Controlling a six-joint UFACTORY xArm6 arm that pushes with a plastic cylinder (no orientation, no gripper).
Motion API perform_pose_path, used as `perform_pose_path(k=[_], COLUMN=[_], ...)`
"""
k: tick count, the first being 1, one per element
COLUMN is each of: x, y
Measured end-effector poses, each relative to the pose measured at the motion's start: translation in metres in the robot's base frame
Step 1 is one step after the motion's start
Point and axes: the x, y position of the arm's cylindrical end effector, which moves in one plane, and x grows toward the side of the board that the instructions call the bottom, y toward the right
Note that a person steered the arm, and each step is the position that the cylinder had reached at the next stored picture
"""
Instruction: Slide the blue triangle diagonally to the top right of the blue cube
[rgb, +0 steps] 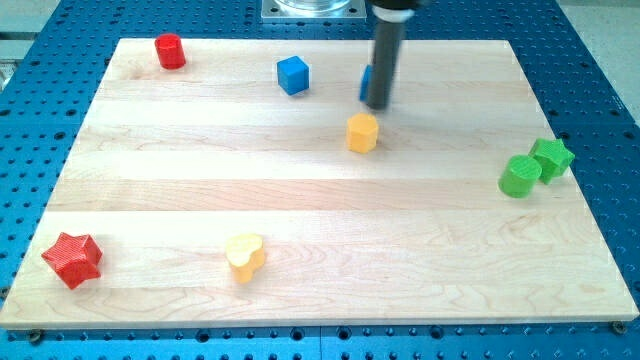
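The rod's tip (378, 104) stands in the upper middle, hiding most of the blue triangle (366, 82), right of the blue cube (292, 75); it points straight down.

Pale wooden board (300, 200) on blue perforated table (600, 60), evenly lit

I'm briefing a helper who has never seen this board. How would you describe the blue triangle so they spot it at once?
Start at the wooden board's top edge and find the dark rod coming down there. The blue triangle is the blue sliver on the rod's left side, mostly hidden behind it, right by my tip. The blue cube stands fully visible further left; the yellow block sits just below.
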Motion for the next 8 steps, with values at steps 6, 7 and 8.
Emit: perform_pose_path(k=[6, 7, 8], x=[-0.048, -0.037, 0.026], y=[-0.016, -0.009, -0.039])
